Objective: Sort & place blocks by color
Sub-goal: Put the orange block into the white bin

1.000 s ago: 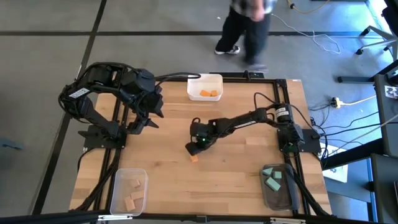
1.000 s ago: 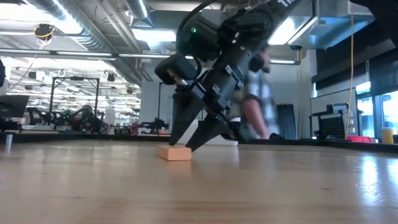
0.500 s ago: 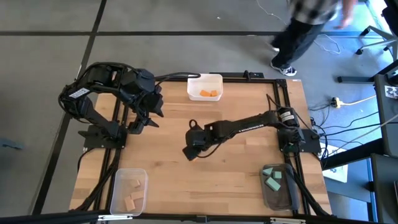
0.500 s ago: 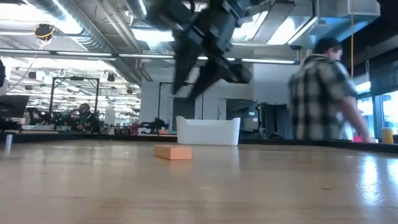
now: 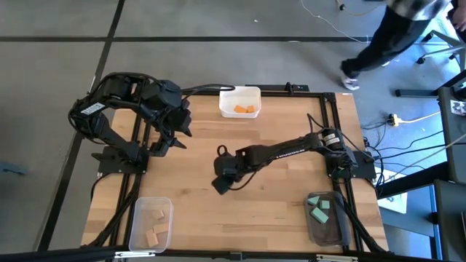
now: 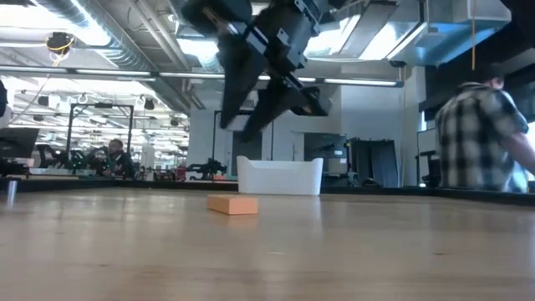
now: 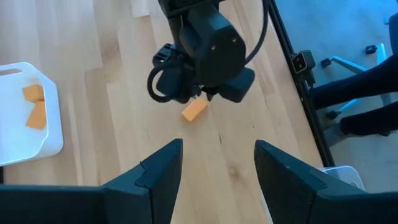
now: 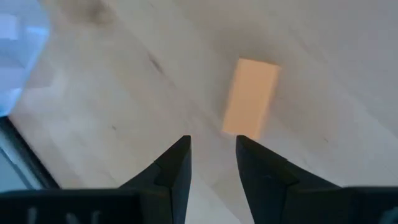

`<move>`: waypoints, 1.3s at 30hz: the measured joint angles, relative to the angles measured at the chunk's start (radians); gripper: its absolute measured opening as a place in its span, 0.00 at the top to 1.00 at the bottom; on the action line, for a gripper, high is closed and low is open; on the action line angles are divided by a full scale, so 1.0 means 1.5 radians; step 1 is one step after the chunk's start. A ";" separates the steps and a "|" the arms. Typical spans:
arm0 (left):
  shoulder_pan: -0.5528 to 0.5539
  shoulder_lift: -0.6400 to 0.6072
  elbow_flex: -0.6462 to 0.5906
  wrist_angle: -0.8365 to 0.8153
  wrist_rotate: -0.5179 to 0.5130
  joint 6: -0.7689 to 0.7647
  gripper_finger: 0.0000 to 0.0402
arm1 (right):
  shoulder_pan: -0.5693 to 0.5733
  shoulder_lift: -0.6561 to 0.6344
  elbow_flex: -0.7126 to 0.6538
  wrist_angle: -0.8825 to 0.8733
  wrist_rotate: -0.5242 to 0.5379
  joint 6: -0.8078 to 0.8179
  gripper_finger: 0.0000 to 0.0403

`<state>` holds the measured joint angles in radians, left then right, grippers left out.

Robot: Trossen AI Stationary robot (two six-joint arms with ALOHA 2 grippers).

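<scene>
One orange bar block (image 6: pixel 232 204) lies flat on the bare wood near the table's middle. It also shows in the right wrist view (image 8: pixel 250 96) and the left wrist view (image 7: pixel 194 110); in the high view the right gripper covers it. My right gripper (image 6: pixel 238 125) hangs open above the block, well clear of it, fingers pointing down (image 8: pixel 211 152); from above it sits mid-table (image 5: pixel 220 183). My left gripper (image 7: pixel 217 162) waits open near the table's far left (image 5: pixel 180 138).
A white bin (image 5: pixel 240 102) with orange blocks stands at the far edge. A clear bin (image 5: pixel 151 222) with tan blocks sits at the near left, and a bin (image 5: pixel 324 215) with teal blocks at the near right. A person (image 6: pixel 481 142) moves behind the table.
My right gripper has risen from table level, where its fingers stood about the orange block, to well above it, and has drifted slightly toward the table's left. The block has stayed flat where it was. A person has walked across behind the table.
</scene>
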<state>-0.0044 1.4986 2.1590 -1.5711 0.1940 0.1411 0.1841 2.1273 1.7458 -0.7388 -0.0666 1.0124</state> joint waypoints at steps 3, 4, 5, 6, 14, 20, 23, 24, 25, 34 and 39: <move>0.000 0.000 0.000 0.000 0.001 0.000 0.52 | -0.001 0.000 0.001 0.030 -0.005 -0.016 0.68; 0.000 0.000 0.000 0.000 0.001 0.000 0.52 | -0.001 0.000 0.001 0.037 -0.005 -0.016 0.68; 0.000 0.000 0.000 0.000 0.001 0.000 0.52 | -0.001 0.000 0.001 0.047 -0.003 -0.017 0.68; 0.000 0.000 0.000 0.000 0.001 0.000 0.52 | -0.001 0.000 0.001 0.056 0.004 -0.018 0.68; 0.000 0.000 0.000 0.000 0.001 0.000 0.52 | -0.004 -0.001 0.000 0.064 0.043 -0.019 0.68; 0.000 0.000 0.000 0.000 0.001 0.000 0.52 | -0.010 0.000 0.000 0.061 0.044 -0.049 0.68; 0.000 0.000 0.000 0.000 0.001 0.000 0.52 | -0.016 0.008 0.001 0.046 0.027 -0.032 0.68; 0.000 0.000 0.000 0.000 0.001 0.000 0.52 | -0.018 0.016 0.001 0.036 0.017 -0.027 0.68; 0.000 0.000 0.000 0.000 0.001 0.000 0.52 | -0.021 0.023 0.001 0.035 0.008 -0.020 0.68; 0.000 0.000 0.000 0.000 0.000 0.000 0.52 | -0.032 0.063 0.001 0.023 -0.074 -0.054 0.68; 0.000 0.000 0.000 0.000 0.000 0.000 0.52 | -0.032 0.072 0.001 0.019 -0.053 -0.051 0.68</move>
<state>-0.0040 1.4986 2.1591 -1.5711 0.1942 0.1409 0.1360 2.2346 1.7466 -0.7099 -0.1462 0.9352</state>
